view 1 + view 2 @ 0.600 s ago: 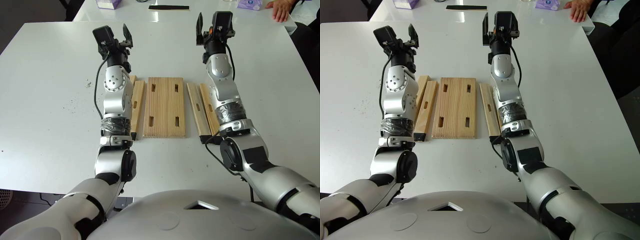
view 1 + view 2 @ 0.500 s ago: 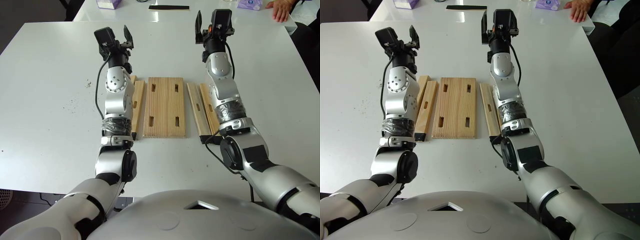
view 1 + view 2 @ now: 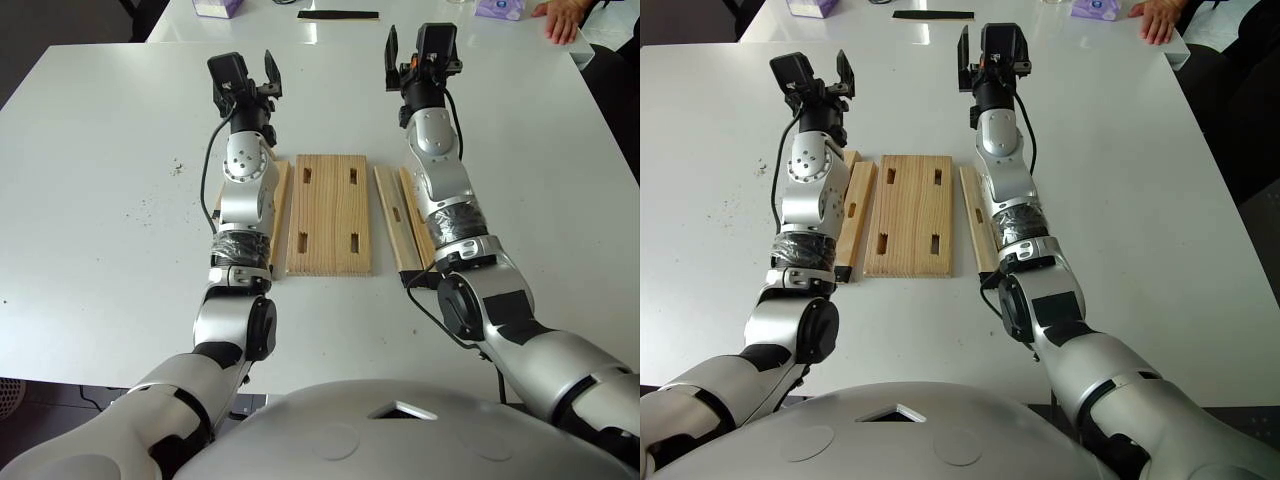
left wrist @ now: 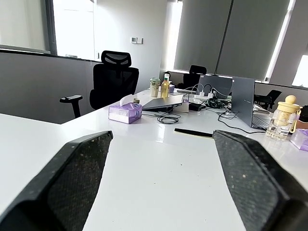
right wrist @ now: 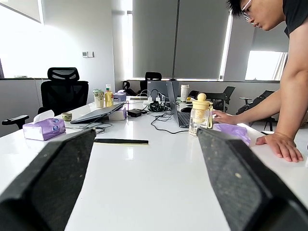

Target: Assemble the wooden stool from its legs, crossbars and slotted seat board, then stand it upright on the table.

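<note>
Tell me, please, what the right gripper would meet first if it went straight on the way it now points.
Nothing close: the right gripper points level over bare table. The black strip lies low and aside; the laptop probably comes first, though depth is unclear.

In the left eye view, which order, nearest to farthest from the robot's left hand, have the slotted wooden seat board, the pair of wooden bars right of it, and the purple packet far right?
From the left hand:
1. slotted wooden seat board, in the middle.
2. pair of wooden bars, right of the board.
3. purple packet, far right, at the back.
</note>
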